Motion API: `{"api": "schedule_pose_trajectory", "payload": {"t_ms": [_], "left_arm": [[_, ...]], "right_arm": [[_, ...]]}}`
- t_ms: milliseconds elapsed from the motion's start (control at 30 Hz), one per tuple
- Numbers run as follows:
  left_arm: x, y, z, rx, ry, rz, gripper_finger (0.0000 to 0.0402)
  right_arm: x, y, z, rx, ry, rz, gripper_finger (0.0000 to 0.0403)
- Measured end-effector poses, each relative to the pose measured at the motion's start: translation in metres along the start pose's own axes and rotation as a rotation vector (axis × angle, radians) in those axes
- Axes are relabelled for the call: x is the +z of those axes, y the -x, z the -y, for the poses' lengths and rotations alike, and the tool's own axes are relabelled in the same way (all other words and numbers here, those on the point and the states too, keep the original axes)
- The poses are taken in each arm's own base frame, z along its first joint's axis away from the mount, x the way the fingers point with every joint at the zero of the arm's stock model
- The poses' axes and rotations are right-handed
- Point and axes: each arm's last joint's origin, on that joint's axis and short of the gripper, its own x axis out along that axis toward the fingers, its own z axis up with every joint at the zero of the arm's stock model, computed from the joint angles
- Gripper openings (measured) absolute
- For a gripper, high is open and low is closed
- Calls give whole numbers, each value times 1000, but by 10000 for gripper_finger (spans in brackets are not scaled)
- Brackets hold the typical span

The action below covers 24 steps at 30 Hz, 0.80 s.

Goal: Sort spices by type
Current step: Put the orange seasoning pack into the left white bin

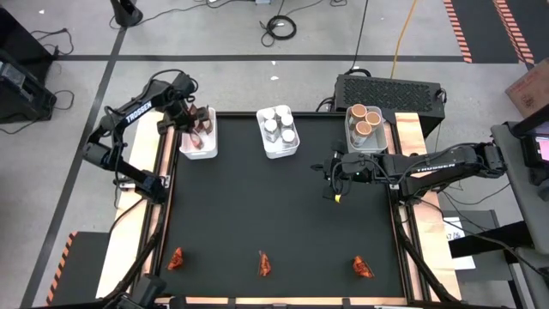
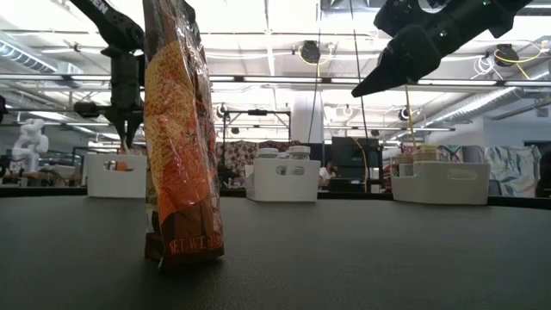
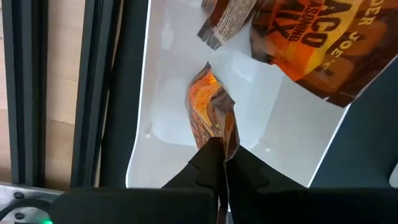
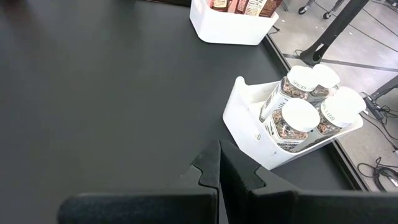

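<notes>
a sachet (image 2: 179,138) stands closest on the table (image 1: 274,206), one of three unsorted. bins hold sorted types: sachet bin (image 1: 199,137), jars (image 1: 279,129), tubs (image 1: 364,122). left tool (image 3: 221,163) pinches a sachet (image 3: 213,112) over its bin, likely for release; right tool (image 1: 336,176) hangs closed, empty.

Overhead, the high view looks straight down and takes in the whole black bench (image 1: 283,215), three white bins lined along its far edge. Down at surface height, the low view faces level across the bench toward those same bins, with one orange sachet (image 2: 179,138) looming close, left of centre. The left wrist view stares steeply down, very near, into the left bin (image 3: 168,124). The right wrist view looks across the bench top, sharing the jar bin (image 4: 261,137) with the overhead.
</notes>
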Motion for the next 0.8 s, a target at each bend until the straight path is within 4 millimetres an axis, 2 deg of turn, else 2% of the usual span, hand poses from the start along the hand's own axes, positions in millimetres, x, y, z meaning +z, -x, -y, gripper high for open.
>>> {"api": "schedule_pose_trajectory", "payload": {"t_ms": [467, 600, 800], "left_arm": [[-2, 1, -3, 75, -3, 11, 26], [-2, 1, -4, 83, 1, 19, 60], [-3, 1, -5, 94, 3, 11, 139]], "right_arm": [[0, 0, 0, 0, 0, 0, 0], [0, 0, 0, 0, 0, 1, 0], [0, 0, 0, 0, 0, 0, 0]]}}
